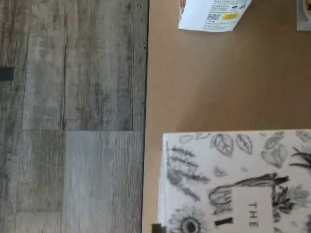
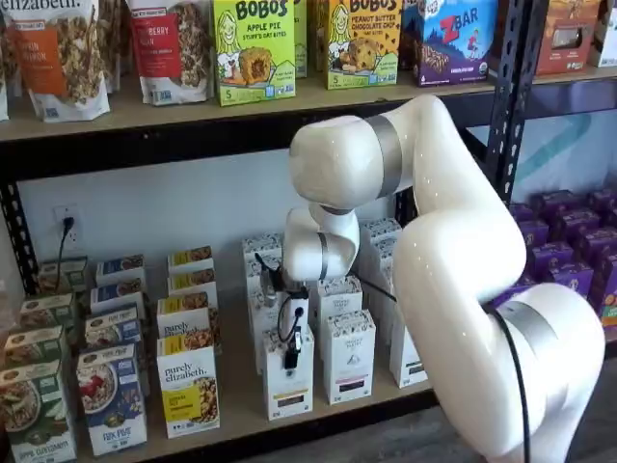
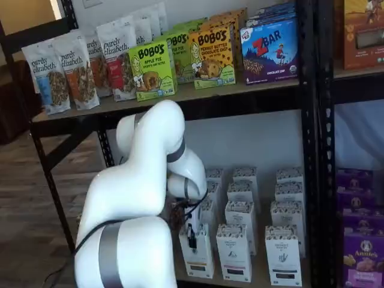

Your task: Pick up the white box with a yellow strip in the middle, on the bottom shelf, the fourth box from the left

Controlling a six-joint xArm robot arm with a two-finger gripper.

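Observation:
The white box [image 2: 287,384] stands at the front of the bottom shelf [image 2: 239,395], in both shelf views [image 3: 197,257]. Its leaf-drawn top [image 1: 238,179] fills a corner of the wrist view, on the tan board [image 1: 218,87]. My gripper [image 2: 291,349] hangs from the white arm, right over the box's top, one finger down its front, and also shows in a shelf view [image 3: 192,237]. Its black fingers show, side-on with a cable beside them. No gap shows, and I cannot tell whether they hold the box.
Like white cartons with a black strip [image 2: 349,357] stand just right of the box. "purely elizabeth" boxes [image 2: 188,391] stand to its left. Purple boxes [image 2: 569,260] sit beyond a black upright [image 2: 506,87]. Grey wood floor [image 1: 73,121] lies past the shelf's front edge.

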